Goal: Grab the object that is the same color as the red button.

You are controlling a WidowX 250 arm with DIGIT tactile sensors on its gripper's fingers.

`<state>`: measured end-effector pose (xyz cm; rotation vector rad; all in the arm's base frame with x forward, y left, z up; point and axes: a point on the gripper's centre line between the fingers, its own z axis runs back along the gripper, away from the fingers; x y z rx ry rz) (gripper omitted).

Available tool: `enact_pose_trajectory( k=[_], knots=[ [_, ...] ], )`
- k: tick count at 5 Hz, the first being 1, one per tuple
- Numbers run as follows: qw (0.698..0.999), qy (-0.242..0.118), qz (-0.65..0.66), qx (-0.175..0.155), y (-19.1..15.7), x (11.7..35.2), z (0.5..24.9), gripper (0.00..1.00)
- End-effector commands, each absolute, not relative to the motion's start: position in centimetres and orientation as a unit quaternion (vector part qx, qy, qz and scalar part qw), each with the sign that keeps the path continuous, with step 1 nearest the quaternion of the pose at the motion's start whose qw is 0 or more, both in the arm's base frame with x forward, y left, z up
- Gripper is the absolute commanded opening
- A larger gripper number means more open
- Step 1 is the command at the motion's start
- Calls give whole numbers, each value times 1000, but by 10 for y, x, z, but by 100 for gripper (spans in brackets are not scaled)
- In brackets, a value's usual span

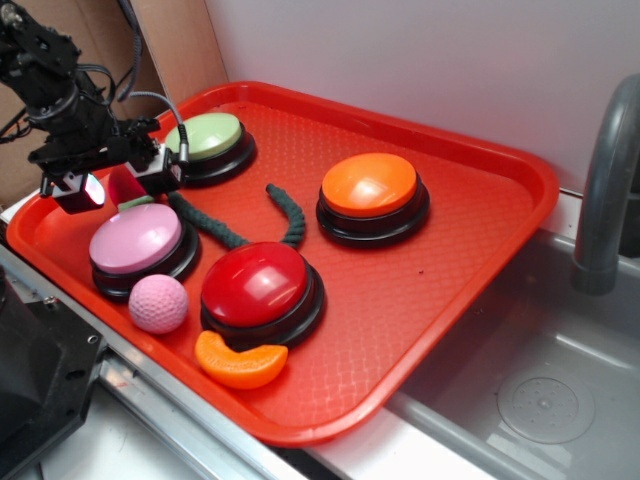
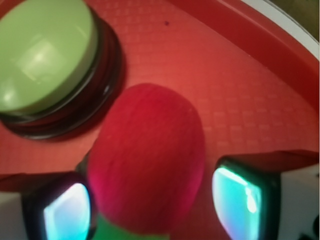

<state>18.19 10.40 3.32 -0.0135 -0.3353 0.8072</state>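
My jaws (image 1: 115, 188) hang over the back left part of the red tray (image 1: 470, 250). They are fully open, with one finger on each side of the small dark-red fuzzy ball (image 1: 124, 187). In the wrist view the ball (image 2: 147, 160) fills the space between my two fingers (image 2: 67, 210), and a bit of green shows at its bottom edge. I cannot tell if my fingers are touching the ball or pressing on it yet.

The ball sits on the tray between the green button (image 1: 207, 137) and the pink button (image 1: 137, 240). In the wrist view the green button (image 2: 42, 55) is right next to the ball, at the upper left.

The red button (image 1: 258, 284) is closer to the front of the tray, just beside the pink button. It is big and shiny, and it sits on a round black base. The orange button (image 1: 370, 186) is farther back and to the right, apart from the others.

A pink bumpy ball (image 1: 158, 303) lies near the front edge, touching or almost touching the pink button's base. An orange slice toy (image 1: 240, 362) lies in front of the red button. A dark green rope (image 1: 245, 222) curves across the tray between the buttons.

The tray rests on a grey surface (image 1: 540, 380), and a grey faucet (image 1: 605, 190) stands at the right.
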Motion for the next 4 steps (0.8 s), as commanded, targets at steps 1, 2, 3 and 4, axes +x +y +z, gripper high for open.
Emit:
enact_pose_trajectory(
  k=[1,2,3,4],
  knots=[
    [890,-193,413,-2,120,186,40,19],
    [889,-192,417,-2,119,186,38,0],
    [893,-182,411,0,117,186,40,0],
    [914,-163,372,5,111,184,57,0]
  ],
)
